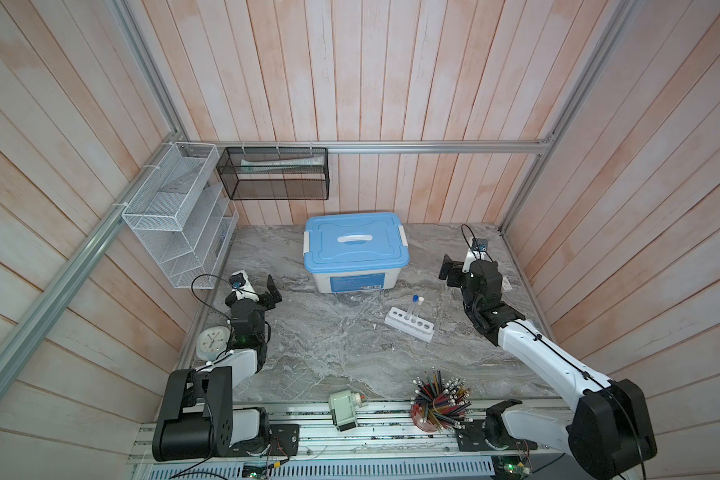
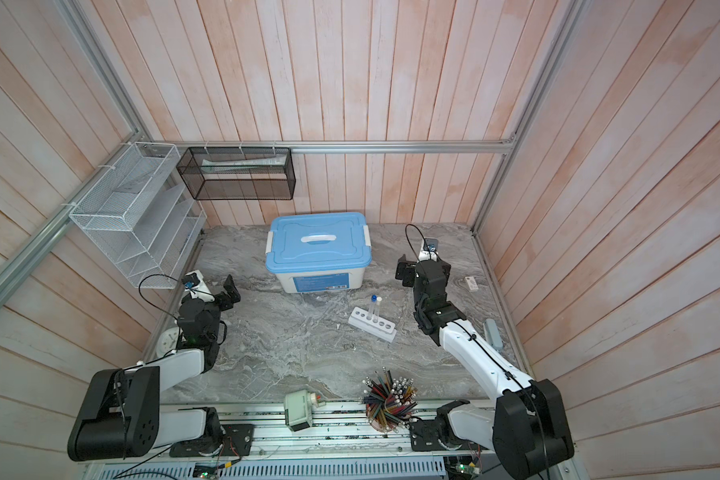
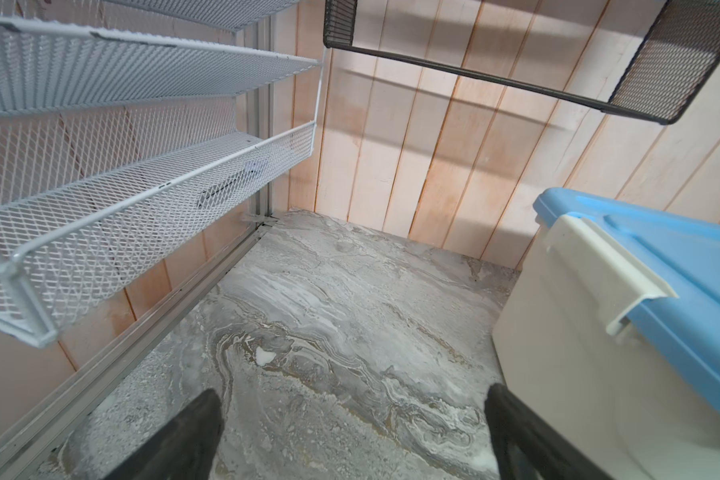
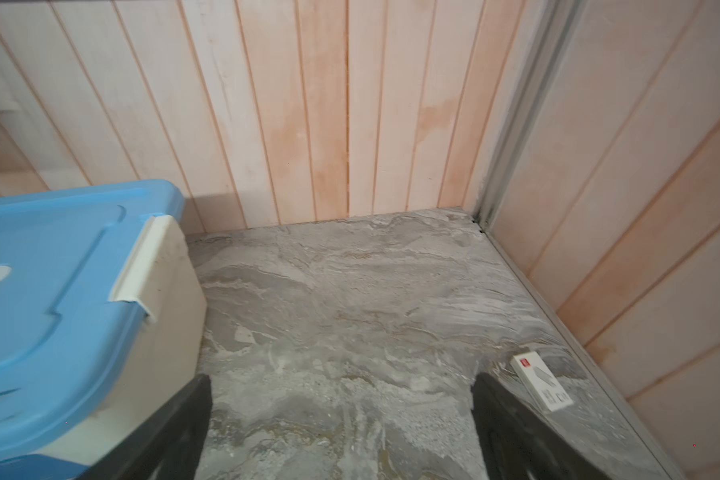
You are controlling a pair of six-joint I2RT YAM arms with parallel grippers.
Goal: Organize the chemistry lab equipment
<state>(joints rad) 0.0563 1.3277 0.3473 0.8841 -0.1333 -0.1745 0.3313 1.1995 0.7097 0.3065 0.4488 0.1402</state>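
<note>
A white rack lies right of the table's middle in both top views. Two clear capped test tubes stand upright in it, one with a blue cap and one with a white cap. My left gripper hovers open over bare table, left of the blue-lidded box. My right gripper is open too, right of the box and behind the rack. Nothing sits between either pair of fingers.
A white wire shelf and a black mesh basket hang at the back left. A clock stands by my left arm. A green sharpener and a red pencil cup sit at the front edge. A small white box lies near the right wall.
</note>
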